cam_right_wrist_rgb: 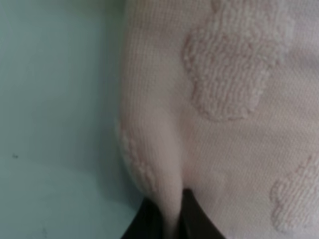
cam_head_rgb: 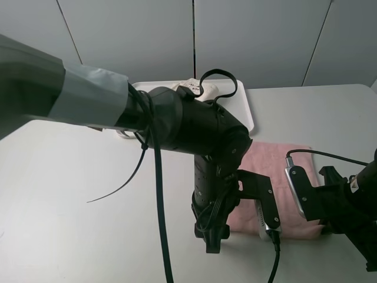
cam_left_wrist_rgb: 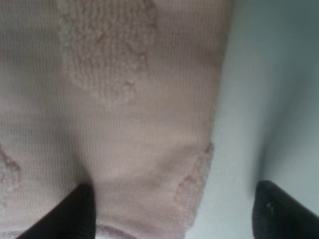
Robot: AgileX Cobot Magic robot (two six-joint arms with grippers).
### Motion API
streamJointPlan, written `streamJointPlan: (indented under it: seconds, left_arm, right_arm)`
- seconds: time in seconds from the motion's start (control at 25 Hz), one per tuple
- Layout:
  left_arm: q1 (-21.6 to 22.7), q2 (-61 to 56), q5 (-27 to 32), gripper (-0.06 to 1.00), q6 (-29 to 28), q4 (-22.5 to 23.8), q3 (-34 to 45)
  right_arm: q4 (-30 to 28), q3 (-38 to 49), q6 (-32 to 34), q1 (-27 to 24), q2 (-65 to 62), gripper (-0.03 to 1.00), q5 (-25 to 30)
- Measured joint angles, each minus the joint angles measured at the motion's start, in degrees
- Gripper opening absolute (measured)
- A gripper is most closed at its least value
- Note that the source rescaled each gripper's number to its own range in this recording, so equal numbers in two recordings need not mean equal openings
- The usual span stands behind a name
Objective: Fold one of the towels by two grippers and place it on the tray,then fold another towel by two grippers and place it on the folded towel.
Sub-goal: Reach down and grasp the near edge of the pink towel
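Observation:
The pale pink towel [cam_head_rgb: 277,162] lies flat on the table, right of centre. My left gripper [cam_left_wrist_rgb: 174,219] is open over its near left corner. One black fingertip [cam_left_wrist_rgb: 70,211] rests on the cloth and the other [cam_left_wrist_rgb: 281,214] is over bare table. My right gripper [cam_right_wrist_rgb: 169,219] is shut on a pinched ridge of the pink towel [cam_right_wrist_rgb: 234,114] at its near right edge. The white tray [cam_head_rgb: 242,103] sits at the back. On it lies the cream towel [cam_head_rgb: 185,88], mostly hidden behind my left arm.
My left arm [cam_head_rgb: 177,124] with its loose black cables crosses the middle of the exterior high view and hides much of the tray. My right arm [cam_head_rgb: 347,206] fills the near right corner. White tabletop [cam_head_rgb: 70,194] stretches to the left.

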Motion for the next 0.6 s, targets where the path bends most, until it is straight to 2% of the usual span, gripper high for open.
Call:
streamJointPlan:
  seconds: [0.36,0.44,0.6]
  left_arm:
    - [0.0,0.0,-1.89,0.06,-1.16,0.67,0.0]
    - [0.0,0.0,-2.1,0.01,-1.2,0.94,0.0]
    - [0.0,0.0,-2.33,0.0,-1.3,0.94,0.0]
  right_arm:
    - [0.0,0.0,3.06,0.0,0.0,0.01,-0.33]
    - [0.0,0.0,5.17,0.0,0.0,0.01,-0.55]
    - [0.0,0.0,11.21,0.0,0.0,0.01,-1.35]
